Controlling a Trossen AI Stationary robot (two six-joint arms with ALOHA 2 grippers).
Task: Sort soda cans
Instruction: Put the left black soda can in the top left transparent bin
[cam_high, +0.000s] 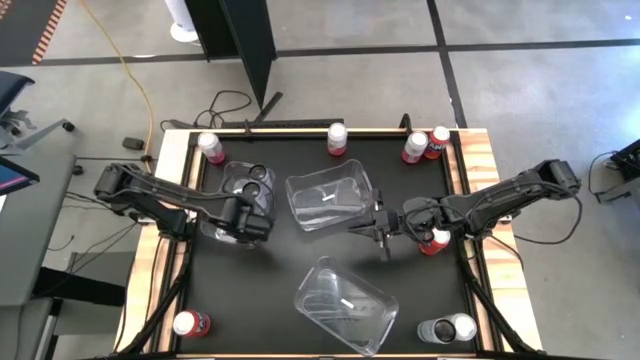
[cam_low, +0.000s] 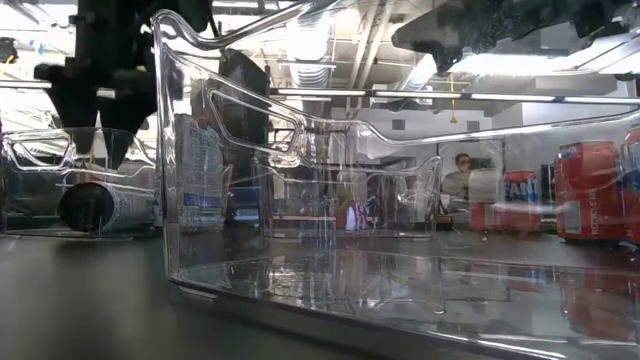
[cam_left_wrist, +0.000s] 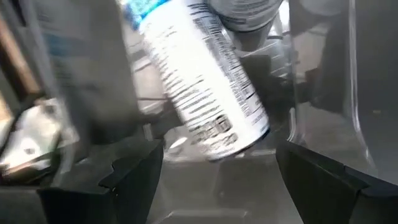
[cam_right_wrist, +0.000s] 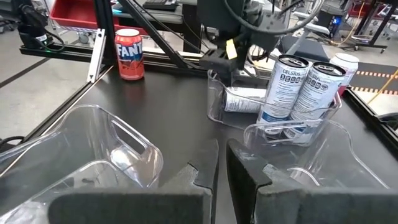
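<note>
On the black bench (cam_high: 270, 290) there are three clear plastic bins. The left bin (cam_high: 247, 200) holds three white cans: two upright cans (cam_right_wrist: 303, 87) with silver tops and dark lettering on the body, and one lying can (cam_right_wrist: 247, 99) on its side in front of them. The left end effector (cam_high: 250, 222) hangs over this bin with its fingers (cam_left_wrist: 134, 171) spread wide, and a white can with black print (cam_left_wrist: 208, 81) lies tilted just ahead of them; nothing is between the fingers. The middle bin (cam_high: 330, 198) and the near bin (cam_high: 345, 305) look empty.

Red cans stand along the edges of the bench: one red can (cam_high: 211, 147) at the far left, one (cam_high: 337, 138) at the far middle, two (cam_high: 425, 145) close together at the far right, and one (cam_high: 190, 323) at the near left corner. A light grey can (cam_high: 447, 329) stands at the near right corner.

The right end effector (cam_high: 385, 228) is just beside the middle bin, its fingers (cam_right_wrist: 245, 171) nearly together and holding nothing. A red and white can (cam_high: 436, 240) stands near the right arm.
</note>
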